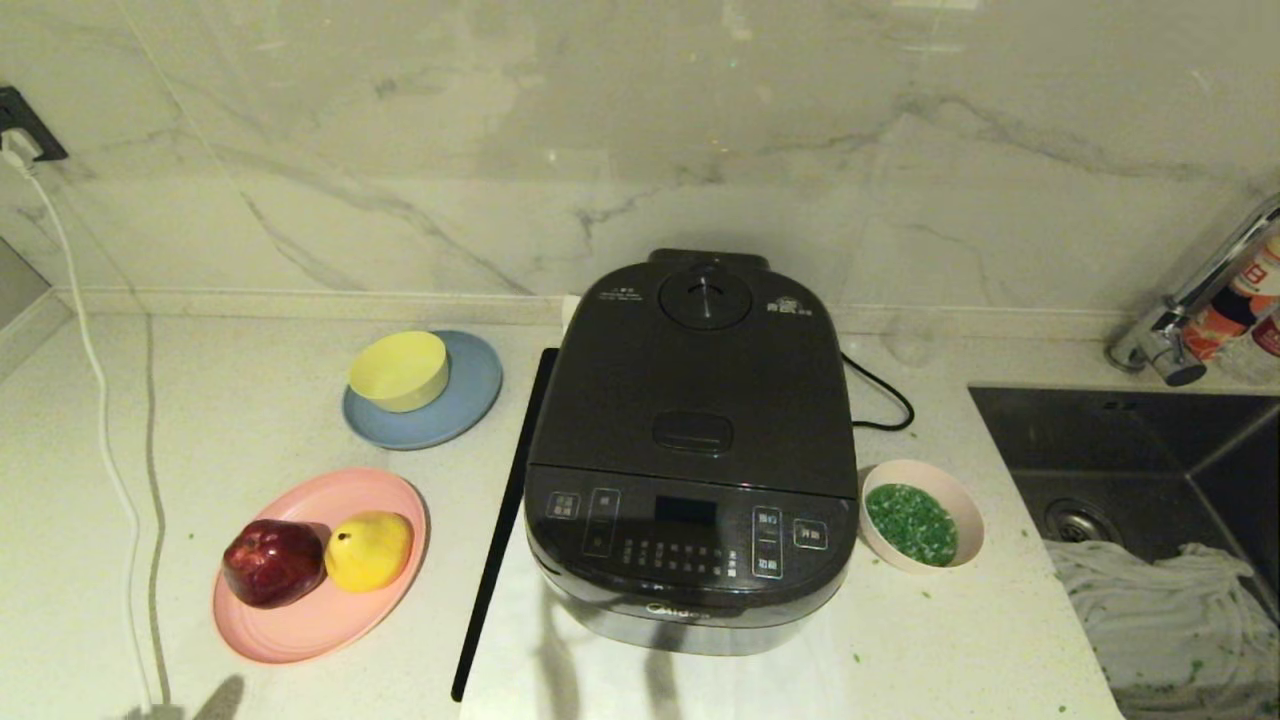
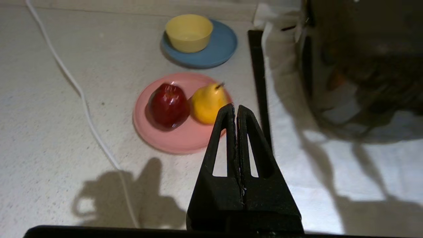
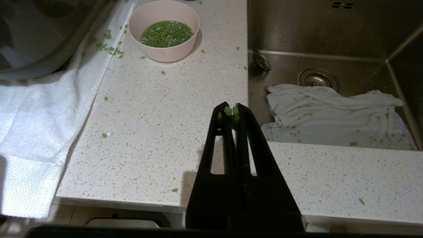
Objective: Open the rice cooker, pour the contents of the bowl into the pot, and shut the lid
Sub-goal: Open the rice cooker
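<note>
Both grippers, left (image 2: 236, 110) and right (image 3: 232, 110), are pressed together; the lid (image 1: 695, 375) hides the pot.

This is a home kitchen: a pale speckled countertop (image 1: 250, 420) runs below a marble-veined backsplash (image 1: 600, 130), with a steel sink (image 1: 1130, 440) and chrome faucet (image 1: 1190, 300) at the robot's right. A rice cooker (image 1: 690, 450) sits on a white towel (image 3: 39, 115), beside a pink bowl (image 1: 922, 515) of chopped green bits (image 1: 910, 523). Plates (image 1: 320, 565) of fruit and a wall socket (image 1: 25, 125) complete the domestic look.
</note>
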Tool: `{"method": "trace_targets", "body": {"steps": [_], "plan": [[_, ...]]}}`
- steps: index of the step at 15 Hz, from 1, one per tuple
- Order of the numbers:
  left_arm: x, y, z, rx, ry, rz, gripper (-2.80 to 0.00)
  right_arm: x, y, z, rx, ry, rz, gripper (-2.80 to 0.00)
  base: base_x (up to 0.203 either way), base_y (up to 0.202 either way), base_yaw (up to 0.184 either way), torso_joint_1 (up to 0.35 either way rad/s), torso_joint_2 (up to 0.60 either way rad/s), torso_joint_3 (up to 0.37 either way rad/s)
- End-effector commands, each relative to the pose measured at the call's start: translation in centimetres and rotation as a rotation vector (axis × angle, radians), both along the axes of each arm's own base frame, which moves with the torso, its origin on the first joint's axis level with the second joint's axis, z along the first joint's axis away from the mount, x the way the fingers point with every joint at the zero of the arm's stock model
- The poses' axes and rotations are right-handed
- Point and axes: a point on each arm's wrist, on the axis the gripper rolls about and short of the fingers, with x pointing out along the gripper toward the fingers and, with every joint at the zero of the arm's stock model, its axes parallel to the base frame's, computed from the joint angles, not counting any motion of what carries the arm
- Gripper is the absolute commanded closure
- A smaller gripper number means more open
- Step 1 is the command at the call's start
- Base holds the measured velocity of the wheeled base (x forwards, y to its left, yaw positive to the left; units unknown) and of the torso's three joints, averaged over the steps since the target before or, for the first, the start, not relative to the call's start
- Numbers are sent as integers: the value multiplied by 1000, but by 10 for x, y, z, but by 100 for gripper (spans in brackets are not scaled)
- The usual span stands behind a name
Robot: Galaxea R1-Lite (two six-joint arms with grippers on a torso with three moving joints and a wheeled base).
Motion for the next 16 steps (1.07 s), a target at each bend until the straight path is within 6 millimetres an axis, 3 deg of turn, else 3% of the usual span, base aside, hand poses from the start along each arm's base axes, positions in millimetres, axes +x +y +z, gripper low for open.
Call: {"method": "trace_targets", "body": {"steps": [1,5,8,11,16], "plan": [[25,-1,42,-40,113,-20,0,0,0,0,0,0,1,0,0,0,0,0,0,0],[90,-5,116,-130,207,-137,0,0,0,0,0,0,1,0,0,0,0,0,0,0],[142,-13,153,-219,275,-321,0,0,0,0,0,0,1,0,0,0,0,0,0,0],[174,-43,157,-282,409,-551,0,0,0,0,0,1,1,0,0,0,0,0,0,0],[201,-93,148,-301,572,-743,0,0,0,0,0,0,1,0,0,0,0,0,0,0]]}}
